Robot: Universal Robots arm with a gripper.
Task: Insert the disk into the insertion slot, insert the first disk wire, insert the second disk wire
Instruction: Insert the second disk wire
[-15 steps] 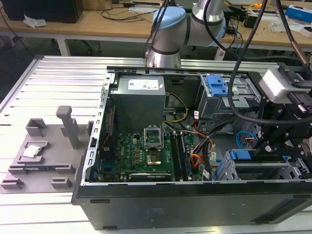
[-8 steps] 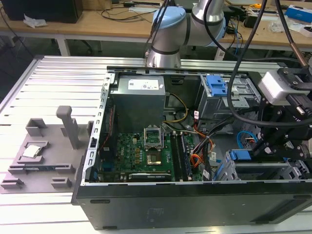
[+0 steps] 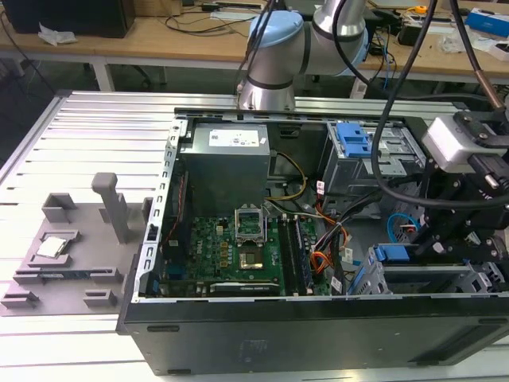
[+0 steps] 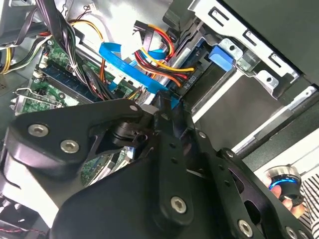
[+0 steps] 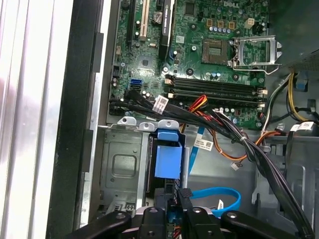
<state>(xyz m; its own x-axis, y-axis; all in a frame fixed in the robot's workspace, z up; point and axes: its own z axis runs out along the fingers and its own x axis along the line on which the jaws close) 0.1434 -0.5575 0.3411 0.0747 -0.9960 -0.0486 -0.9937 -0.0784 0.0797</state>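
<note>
The gripper (image 5: 178,211) is held low at the rear edge of the disk (image 5: 168,160), its fingers brought nearly together around a blue wire (image 5: 219,195) and its connector there, presumably so that the plug can be lined up with the disk's socket. The disk is already seated in the insertion slot (image 5: 119,167) of the silver cage inside the computer case (image 3: 318,334), its long axis lying along the slot and its connector end pointing outwards towards the gripper.

Counter (image 3: 95,119): ribbed aluminium slats. My open computer case (image 3: 318,342) lies on its side on it. Beside it, toward the exterior view's left, a grey fixture plate (image 3: 71,263) rests flat.
</note>
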